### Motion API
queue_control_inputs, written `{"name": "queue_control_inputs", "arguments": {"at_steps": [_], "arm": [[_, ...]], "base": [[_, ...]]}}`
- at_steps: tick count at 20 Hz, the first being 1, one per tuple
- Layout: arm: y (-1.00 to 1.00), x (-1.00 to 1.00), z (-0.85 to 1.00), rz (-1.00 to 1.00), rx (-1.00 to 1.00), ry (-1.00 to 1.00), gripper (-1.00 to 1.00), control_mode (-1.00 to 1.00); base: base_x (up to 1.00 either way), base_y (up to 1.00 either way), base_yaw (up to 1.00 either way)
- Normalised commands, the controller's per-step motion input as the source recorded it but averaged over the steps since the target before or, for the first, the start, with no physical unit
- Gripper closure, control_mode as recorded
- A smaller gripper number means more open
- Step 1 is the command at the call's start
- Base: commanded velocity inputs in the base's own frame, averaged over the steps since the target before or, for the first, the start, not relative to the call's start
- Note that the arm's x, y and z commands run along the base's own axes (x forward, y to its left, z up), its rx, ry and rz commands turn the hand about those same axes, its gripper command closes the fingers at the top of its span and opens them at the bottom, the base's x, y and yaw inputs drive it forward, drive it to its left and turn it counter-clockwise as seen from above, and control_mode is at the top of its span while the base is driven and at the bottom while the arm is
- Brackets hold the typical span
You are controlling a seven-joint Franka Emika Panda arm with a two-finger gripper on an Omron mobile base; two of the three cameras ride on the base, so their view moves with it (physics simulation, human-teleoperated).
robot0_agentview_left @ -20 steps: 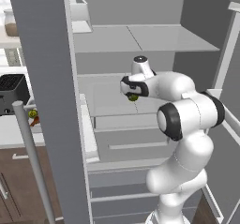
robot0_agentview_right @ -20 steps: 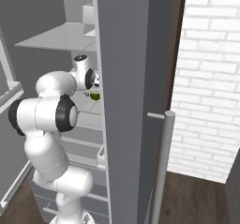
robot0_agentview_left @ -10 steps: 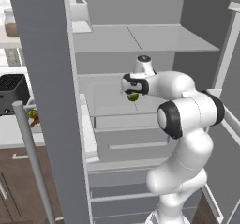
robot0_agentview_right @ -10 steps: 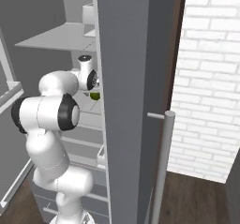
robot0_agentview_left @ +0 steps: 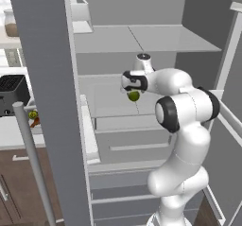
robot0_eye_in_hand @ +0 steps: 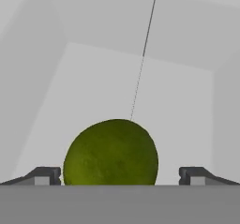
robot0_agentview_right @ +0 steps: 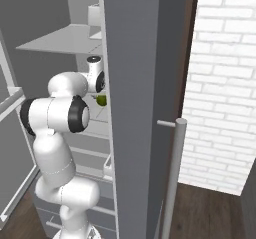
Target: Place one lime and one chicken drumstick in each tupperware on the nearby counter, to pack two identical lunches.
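A green lime (robot0_eye_in_hand: 111, 153) lies on a pale fridge shelf (robot0_agentview_left: 111, 108), right between my two fingertips. My gripper (robot0_eye_in_hand: 120, 176) is open, with a gap on each side of the lime. From the base, the hand (robot0_agentview_left: 133, 82) reaches into the open fridge just above that lime (robot0_agentview_left: 134, 96), which also shows past the door edge (robot0_agentview_right: 101, 100). Far left, a second small lime (robot0_agentview_left: 32, 114) and a brownish piece, maybe a chicken drumstick (robot0_agentview_left: 36, 122), lie on the counter (robot0_agentview_left: 12, 131). The tupperwares are hidden behind the fridge door.
The open fridge door (robot0_agentview_left: 47, 102) with its long handle (robot0_agentview_left: 33, 163) stands between me and the counter. A black appliance (robot0_agentview_left: 10, 92) sits on the counter. A second door (robot0_agentview_right: 132, 108) with a handle (robot0_agentview_right: 172, 178) closes off the right. Drawers lie below the shelf.
The arm has shifted only slightly. The lime lies in the same spot and the jaws stay wide apart.
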Motion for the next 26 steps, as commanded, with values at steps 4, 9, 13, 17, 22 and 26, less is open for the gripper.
{"name": "queue_control_inputs", "arguments": {"at_steps": [4,9,13,17,22,26], "arm": [[0.0,-0.29,0.0,0.0,0.0,0.0,-1.0,-1.0],[0.01,0.05,-0.09,0.0,0.0,0.0,-1.0,-1.0],[0.02,0.03,-0.2,0.0,0.0,0.0,-1.0,-1.0],[0.05,0.03,-0.19,0.0,0.0,0.0,-1.0,-1.0],[0.09,0.07,-0.28,0.0,0.0,0.0,-1.0,-1.0],[0.0,0.0,-0.5,0.0,0.0,0.0,-1.0,-1.0]], "base": [[0.0,0.0,0.0],[0.0,0.0,0.0],[0.0,0.0,0.0],[0.0,0.0,0.0],[0.0,0.0,0.0],[0.0,0.0,0.0]]}}
